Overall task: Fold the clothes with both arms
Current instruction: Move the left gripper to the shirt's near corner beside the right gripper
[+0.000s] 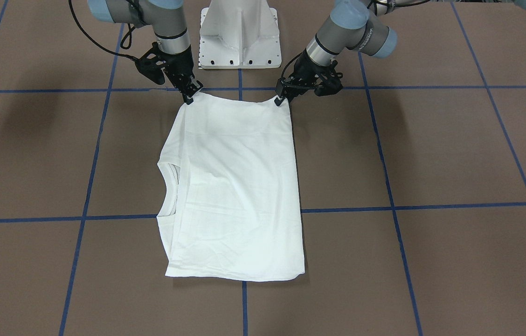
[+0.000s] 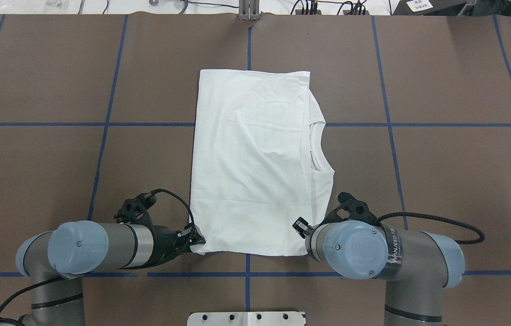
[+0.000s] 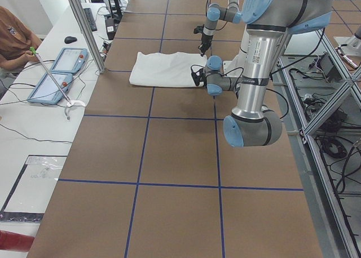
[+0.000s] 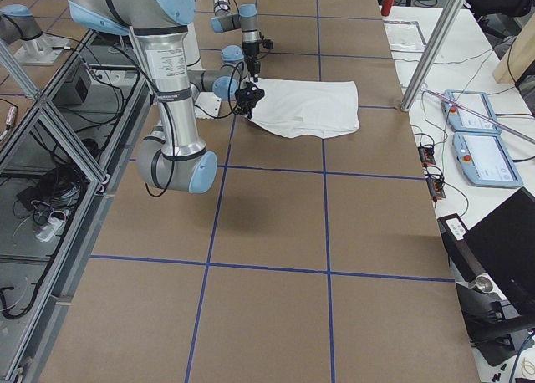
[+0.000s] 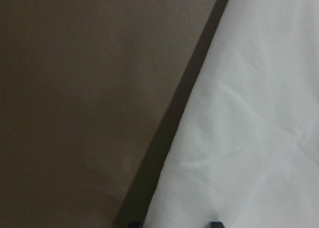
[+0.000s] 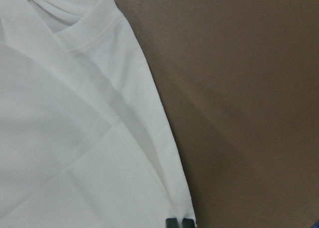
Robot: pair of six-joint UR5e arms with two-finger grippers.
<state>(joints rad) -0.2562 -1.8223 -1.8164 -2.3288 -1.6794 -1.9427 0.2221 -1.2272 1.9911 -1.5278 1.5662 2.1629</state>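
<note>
The white T-shirt [image 1: 235, 186] lies folded into a tall rectangle on the brown table, also seen from overhead [image 2: 255, 158]. Its ribbed collar [image 2: 321, 149] is on my right side. No text shows. My left gripper [image 1: 281, 100] is at the shirt's near left corner. In the left wrist view [image 5: 173, 224] its fingertips stand apart, with the cloth edge [image 5: 249, 113] between them. My right gripper [image 1: 190, 98] is shut on the near right corner. Its tips meet on the cloth in the right wrist view [image 6: 179, 223]. From overhead my wrist hides it.
The white metal pedestal [image 1: 239, 37] stands between the arm bases, just behind the shirt's near edge. Blue tape lines [image 2: 248, 45] grid the table. An aluminium post [image 3: 84, 27] and a bench with tablets [image 3: 56, 72] stand on the far, operators' side.
</note>
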